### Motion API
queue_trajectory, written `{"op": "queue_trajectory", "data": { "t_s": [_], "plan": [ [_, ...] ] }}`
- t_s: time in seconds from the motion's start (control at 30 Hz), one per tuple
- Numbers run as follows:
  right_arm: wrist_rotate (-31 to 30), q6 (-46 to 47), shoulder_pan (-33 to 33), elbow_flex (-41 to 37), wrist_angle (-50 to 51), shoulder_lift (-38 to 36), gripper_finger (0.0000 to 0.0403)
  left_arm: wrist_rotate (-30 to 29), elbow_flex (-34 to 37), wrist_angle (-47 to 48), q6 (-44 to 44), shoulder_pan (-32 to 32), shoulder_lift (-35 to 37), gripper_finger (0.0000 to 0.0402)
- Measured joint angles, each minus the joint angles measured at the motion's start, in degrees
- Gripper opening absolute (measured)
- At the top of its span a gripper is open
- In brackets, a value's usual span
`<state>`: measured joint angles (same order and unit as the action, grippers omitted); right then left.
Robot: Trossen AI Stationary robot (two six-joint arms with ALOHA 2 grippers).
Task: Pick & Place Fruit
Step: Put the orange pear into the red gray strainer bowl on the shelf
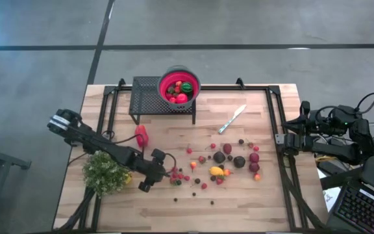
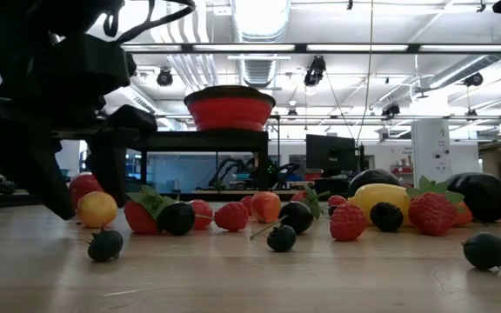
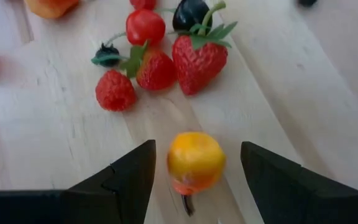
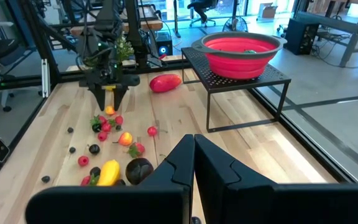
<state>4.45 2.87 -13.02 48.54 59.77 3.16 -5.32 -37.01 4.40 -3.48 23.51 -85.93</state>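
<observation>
Several small toy fruits (image 1: pixel 226 162) lie scattered on the wooden table, and a few more sit in the red bowl (image 1: pixel 179 84). My left gripper (image 3: pixel 197 149) points down at a slant over the table's near left and is open. One finger stands on each side of a small yellow-orange fruit (image 3: pixel 195 162) that rests on the table, with a gap showing on both sides. A cluster of strawberries and berries (image 3: pixel 166 68) lies just beyond it. My right gripper (image 4: pixel 193 146) waits shut above the table's right edge.
The red bowl stands on a black mesh stand (image 1: pixel 145 97) at the far middle. A larger red piece (image 1: pixel 141 135) lies left of centre, a silver knife (image 1: pixel 232 119) right of the stand, and a bushy green plant (image 1: pixel 104 172) beside the left arm.
</observation>
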Motion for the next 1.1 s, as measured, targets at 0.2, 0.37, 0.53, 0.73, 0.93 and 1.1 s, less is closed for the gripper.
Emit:
{"op": "queue_trajectory", "data": {
  "t_s": [0.2,0.37,0.53,0.73,0.93,1.1],
  "plan": [
    [-0.01,0.0,0.0,0.0,0.02,-0.02,0.0008,-0.15,2.21,-2.91,-2.3,0.0,0.0,0.0241],
    [-0.02,0.03,0.0,0.02,0.0,0.0,0.0008,-0.13,3.65,-5.4,-3.57,-0.17,0.0,0.0241],
    [-0.02,-0.02,0.01,0.0,0.01,-0.01,0.0008,0.07,4.52,-8.96,-3.55,-0.2,-1.68,0.0241],
    [-0.02,0.01,0.02,0.0,0.0,0.0,0.0008,0.35,4.38,-14.62,-3.54,-0.2,-5.08,0.0241],
    [-0.01,0.1,0.02,0.0,0.0,-0.02,0.0008,0.93,4.37,-13.9,-1.97,-0.2,-4.85,0.0225],
    [-0.01,0.1,0.01,0.01,0.01,0.0,0.0008,1.14,4.41,-13.29,-1.71,-0.24,-4.79,0.0205]
  ]
}}
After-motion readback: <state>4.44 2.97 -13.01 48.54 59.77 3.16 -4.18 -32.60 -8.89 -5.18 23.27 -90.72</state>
